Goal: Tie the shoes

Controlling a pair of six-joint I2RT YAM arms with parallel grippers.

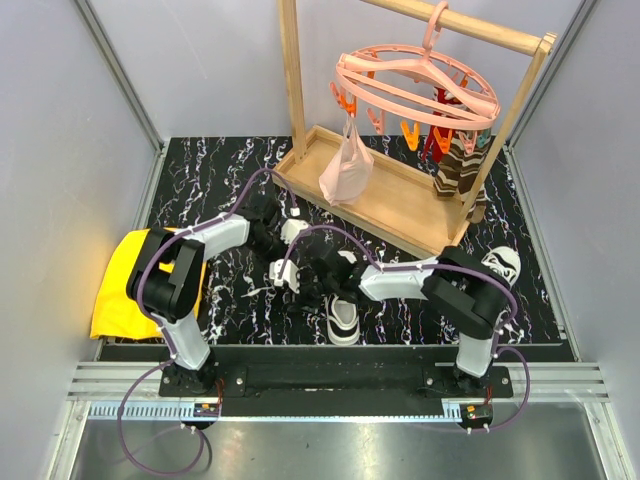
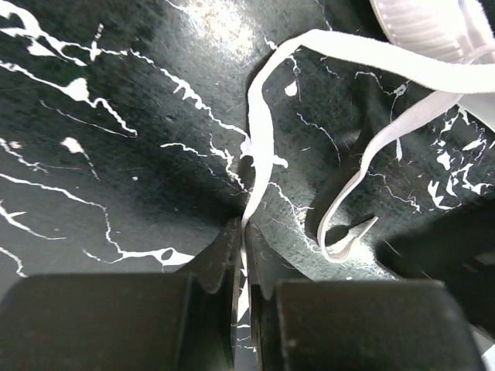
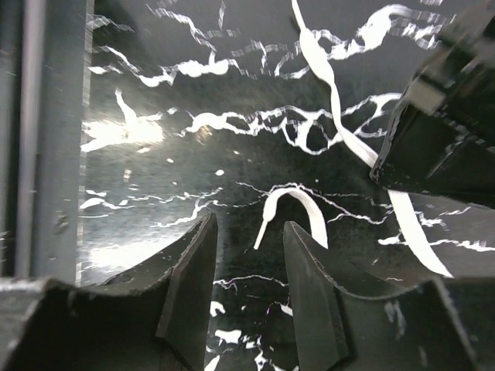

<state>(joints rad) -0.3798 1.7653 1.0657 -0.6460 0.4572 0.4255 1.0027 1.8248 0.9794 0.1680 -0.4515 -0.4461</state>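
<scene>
One white sneaker (image 1: 345, 318) with black trim lies at the front centre of the black marble table, and the other sneaker (image 1: 500, 263) lies at the right by the right arm. My left gripper (image 1: 283, 245) (image 2: 244, 232) is shut on a white lace (image 2: 259, 131) that runs up to the shoe's edge (image 2: 433, 19). A second lace end (image 2: 348, 232) curls on the table beside it. My right gripper (image 1: 300, 290) (image 3: 249, 228) is open just above the table. The curled lace end (image 3: 290, 209) lies just beyond its fingertips, untouched. The left gripper's dark body (image 3: 441, 131) is close on the right.
A wooden drying rack (image 1: 370, 200) stands at the back with a pink peg hanger (image 1: 415, 85), a pink mesh bag (image 1: 345, 170) and brown striped socks (image 1: 458, 170). A yellow cloth (image 1: 120, 290) lies at the left edge beside the left arm.
</scene>
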